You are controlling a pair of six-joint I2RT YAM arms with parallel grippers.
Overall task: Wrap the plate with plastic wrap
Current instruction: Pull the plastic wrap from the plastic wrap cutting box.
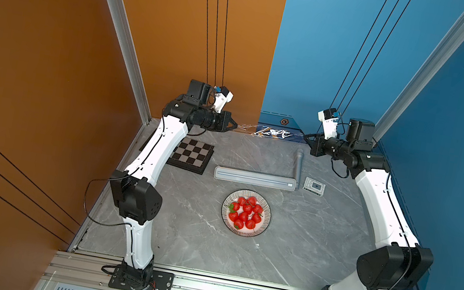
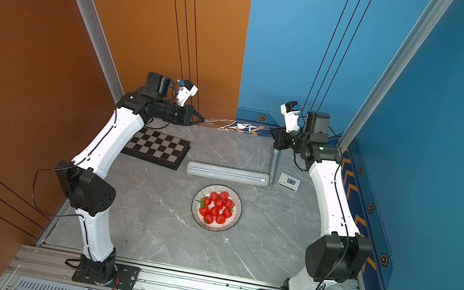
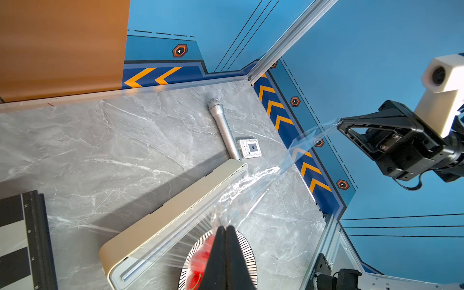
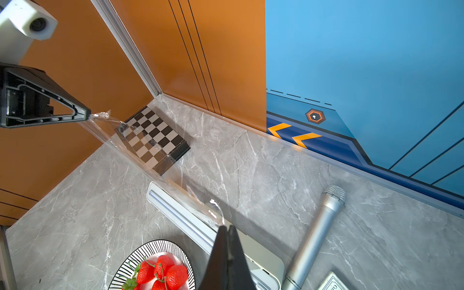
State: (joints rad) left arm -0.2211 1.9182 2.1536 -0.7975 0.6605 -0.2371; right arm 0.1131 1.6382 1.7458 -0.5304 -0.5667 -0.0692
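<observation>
The plate (image 1: 266, 219) (image 2: 237, 214) of red strawberries sits mid-table, and its striped rim also shows in the wrist views (image 3: 247, 251) (image 4: 130, 261). Behind it lies the long cream wrap box (image 1: 253, 178) (image 2: 227, 174) (image 3: 160, 226) (image 4: 180, 216). A crinkled sheet of plastic wrap (image 1: 268, 131) (image 2: 237, 125) (image 3: 251, 183) (image 4: 130, 150) is stretched in the air over the table's far edge. My left gripper (image 1: 237, 126) (image 2: 204, 121) (image 3: 225, 227) is shut on one end. The right gripper (image 1: 304, 136) (image 2: 270, 131) (image 4: 227, 226) is shut on the other end.
A black-and-grey chessboard (image 1: 190, 154) (image 2: 156, 147) lies at the far left under my left arm. A grey microphone (image 1: 297, 167) (image 4: 316, 236) and a small white card (image 1: 314, 186) lie right of the box. Orange and blue walls close the far side.
</observation>
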